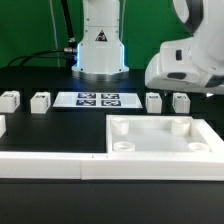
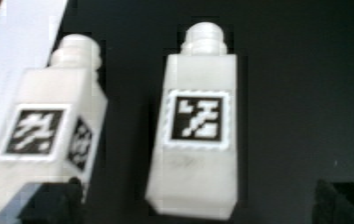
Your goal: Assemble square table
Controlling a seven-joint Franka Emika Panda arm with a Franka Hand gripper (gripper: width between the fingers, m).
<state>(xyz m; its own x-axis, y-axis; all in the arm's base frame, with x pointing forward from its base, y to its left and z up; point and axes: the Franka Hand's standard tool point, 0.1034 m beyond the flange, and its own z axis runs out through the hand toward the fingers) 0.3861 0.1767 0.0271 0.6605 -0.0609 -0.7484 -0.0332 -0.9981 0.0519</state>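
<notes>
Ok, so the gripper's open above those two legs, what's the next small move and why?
Probably lower the open gripper straight down around the leg centred beneath it, then close. That leg lies apart from its neighbour, so the jaws look able to straddle it alone, and the square tabletop shows empty corner sockets waiting for legs.

The white base (image 1: 100, 45) stands upright at the back. The arm (image 1: 185, 55) bends in from the exterior view's right. The gripper (image 2: 195, 205) slants down, jaws spread wide, with dark fingertips (image 2: 46, 205) far apart.
</notes>
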